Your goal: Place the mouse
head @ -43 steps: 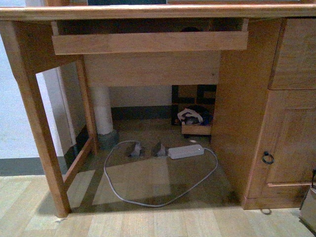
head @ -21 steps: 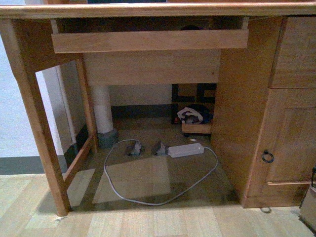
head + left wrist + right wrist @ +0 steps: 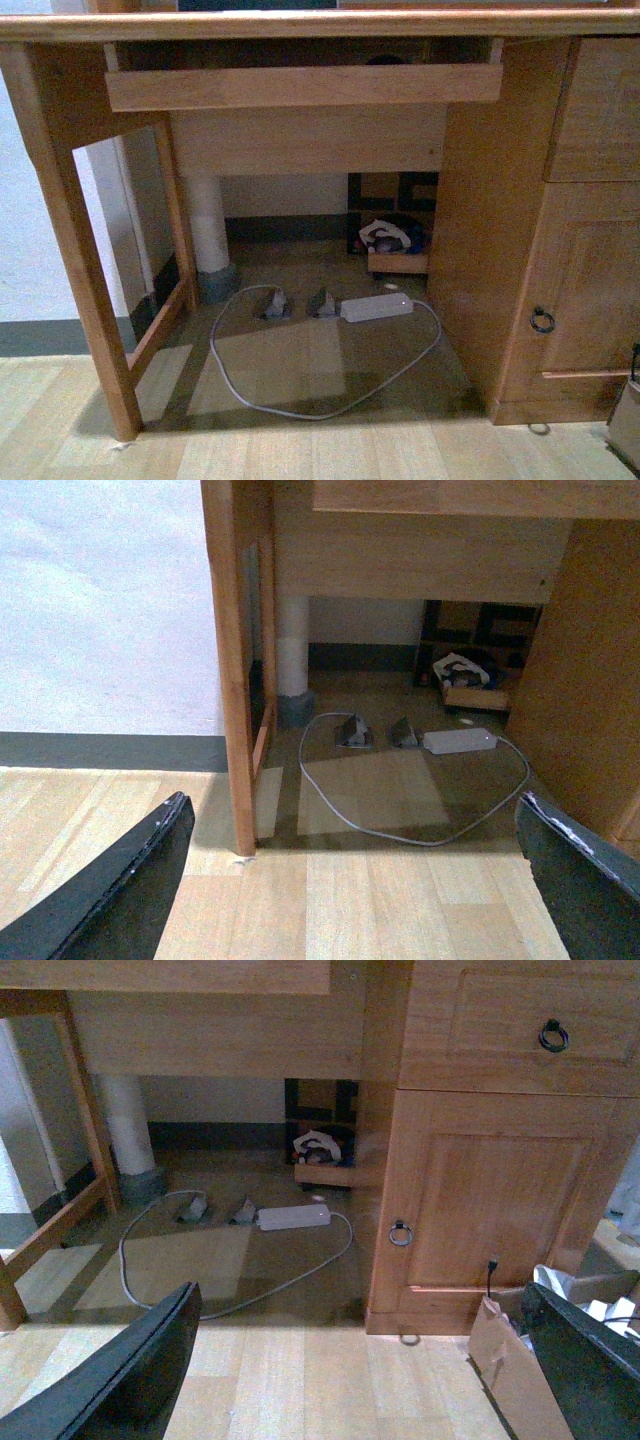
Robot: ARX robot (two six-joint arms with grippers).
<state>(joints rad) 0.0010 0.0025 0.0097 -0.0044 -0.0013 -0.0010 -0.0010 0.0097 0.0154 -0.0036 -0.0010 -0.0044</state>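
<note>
A small black rounded top that looks like the mouse [image 3: 385,58] peeks over the front board of the desk's pull-out tray [image 3: 300,85] in the front view; most of it is hidden. It does not show in either wrist view. My left gripper [image 3: 350,880] is open and empty, hanging over the wooden floor in front of the desk's left leg [image 3: 232,680]. My right gripper [image 3: 360,1360] is open and empty over the floor in front of the desk's cabinet door [image 3: 480,1200]. Neither gripper shows in the front view.
Under the desk lie a white power strip [image 3: 377,306], its grey cable loop [image 3: 300,410] and two plugs [image 3: 275,303]. A box of clutter [image 3: 395,245] stands at the back. A torn cardboard box [image 3: 520,1370] sits on the floor by the cabinet.
The front view shifted slightly and came back. Nothing in the scene has moved.
</note>
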